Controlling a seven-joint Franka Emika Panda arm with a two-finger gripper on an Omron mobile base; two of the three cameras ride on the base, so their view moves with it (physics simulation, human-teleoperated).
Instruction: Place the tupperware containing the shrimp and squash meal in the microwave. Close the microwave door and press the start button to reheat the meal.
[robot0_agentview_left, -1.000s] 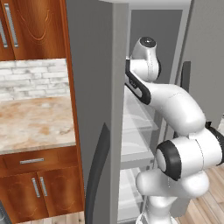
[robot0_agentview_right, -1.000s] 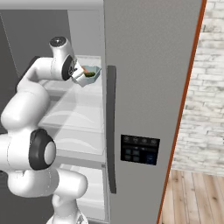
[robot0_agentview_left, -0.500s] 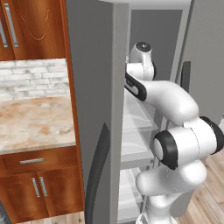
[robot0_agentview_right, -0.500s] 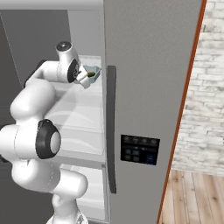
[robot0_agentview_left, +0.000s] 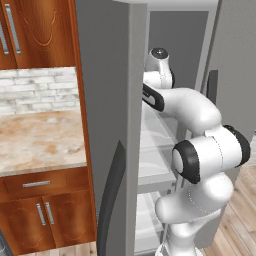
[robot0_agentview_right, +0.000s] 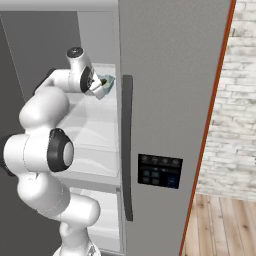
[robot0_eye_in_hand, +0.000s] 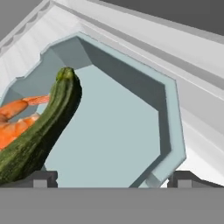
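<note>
Tupperware (robot0_eye_in_hand: 113, 131) with squash (robot0_eye_in_hand: 39, 131) and shrimp (robot0_eye_in_hand: 15, 120) close below spread hand (robot0_eye_in_hand: 111, 179); fridge shelf (robot0_agentview_right: 95, 125) from right base.

Tray (robot0_eye_in_hand: 113, 144) pale blue-grey; squash (robot0_eye_in_hand: 41, 131) dark green; shrimp (robot0_eye_in_hand: 15, 120) orange. Fridge door (robot0_agentview_right: 170, 90) speckled grey, black handle. Cabinets (robot0_agentview_left: 40, 30) reddish wood-grain; counter (robot0_agentview_left: 37, 140) beige marbled.
</note>
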